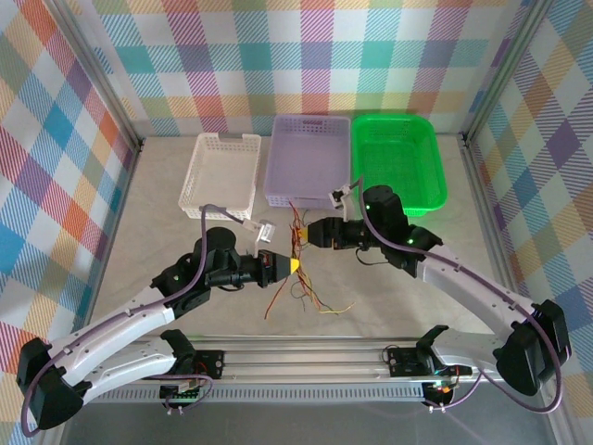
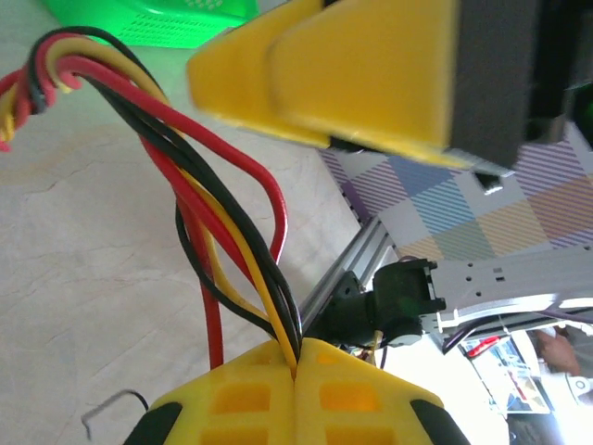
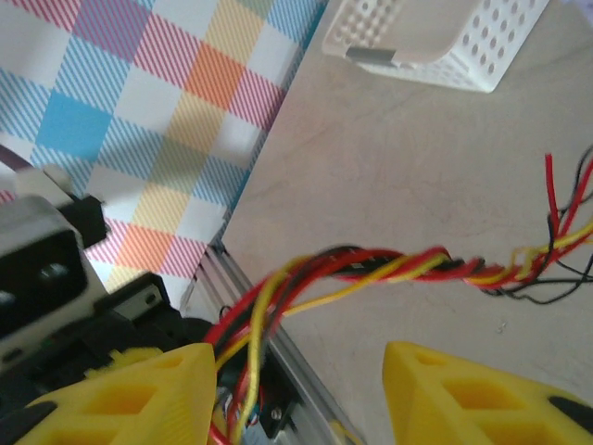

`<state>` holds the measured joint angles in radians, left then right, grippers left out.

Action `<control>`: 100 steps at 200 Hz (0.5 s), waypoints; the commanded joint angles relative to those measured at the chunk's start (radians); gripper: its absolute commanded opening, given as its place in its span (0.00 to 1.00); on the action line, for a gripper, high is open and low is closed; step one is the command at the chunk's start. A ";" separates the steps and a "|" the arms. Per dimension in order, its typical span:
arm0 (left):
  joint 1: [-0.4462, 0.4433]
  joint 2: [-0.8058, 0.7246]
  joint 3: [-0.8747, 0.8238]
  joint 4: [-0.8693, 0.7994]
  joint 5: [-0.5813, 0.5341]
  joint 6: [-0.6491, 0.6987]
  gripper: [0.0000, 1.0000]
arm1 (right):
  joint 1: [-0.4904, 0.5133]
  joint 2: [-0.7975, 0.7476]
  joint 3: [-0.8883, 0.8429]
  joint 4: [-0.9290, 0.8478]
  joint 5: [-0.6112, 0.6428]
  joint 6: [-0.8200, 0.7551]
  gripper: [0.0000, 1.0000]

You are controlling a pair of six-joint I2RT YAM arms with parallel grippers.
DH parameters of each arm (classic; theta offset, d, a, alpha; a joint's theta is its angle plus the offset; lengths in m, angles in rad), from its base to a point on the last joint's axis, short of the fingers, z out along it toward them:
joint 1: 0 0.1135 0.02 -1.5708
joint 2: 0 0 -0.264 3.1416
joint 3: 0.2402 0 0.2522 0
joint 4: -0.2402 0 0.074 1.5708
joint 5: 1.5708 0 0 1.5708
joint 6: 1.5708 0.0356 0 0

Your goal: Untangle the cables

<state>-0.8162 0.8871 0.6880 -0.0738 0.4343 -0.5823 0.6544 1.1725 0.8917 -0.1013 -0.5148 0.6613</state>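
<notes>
White perforated plastic basket (image 1: 220, 171) is placed at the left of a row of 3 baskets at the back of the pale tabletop (image 1: 435, 232). A lilac plastic basket (image 1: 309, 153) and a bright green plastic basket (image 1: 400, 158) are set to its right.

In front of them, the left gripper (image 1: 291, 265) is clenched on the cables (image 1: 298, 243), a bundle of very thin red, yellow and black wires. In the left wrist view its 2 yellow fingers (image 2: 241, 399) are pressed together, the wires are pinched in the seam, and the bundle rises from there, twisted on itself.

Just to the right, the right gripper (image 1: 311, 234) is released. In the right wrist view its 2 fingers are set well apart and nothing is squeezed between them, while the twisted bundle runs across above the gap. The loose ends (image 1: 310, 297) hang in the air above the tabletop, on the near side of both grippers.

The wires are judged to be very light, flexible but springy, so their bends will be kept when they are lifted. The smooth insulation may slip, and a hard pull may tighten the twist. A hold on 1 single strand near its free end is judged better than a hold on the twisted middle.
</notes>
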 commanded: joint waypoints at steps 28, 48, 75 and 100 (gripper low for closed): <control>-0.010 -0.021 0.027 -0.015 0.043 0.038 0.00 | 0.007 -0.041 -0.116 0.219 -0.111 0.034 0.48; -0.009 -0.020 0.018 -0.011 0.047 0.032 0.00 | 0.023 -0.061 -0.140 0.279 -0.112 0.038 0.48; -0.009 -0.022 0.014 -0.012 0.045 0.032 0.00 | 0.043 -0.097 -0.155 0.312 -0.082 0.025 0.48; -0.010 -0.023 0.013 -0.006 0.045 0.028 0.00 | 0.049 -0.089 -0.155 0.316 -0.069 0.023 0.47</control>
<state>-0.8162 0.8864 0.6910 -0.1032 0.4564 -0.5671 0.6941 1.0904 0.7437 0.1364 -0.5846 0.6922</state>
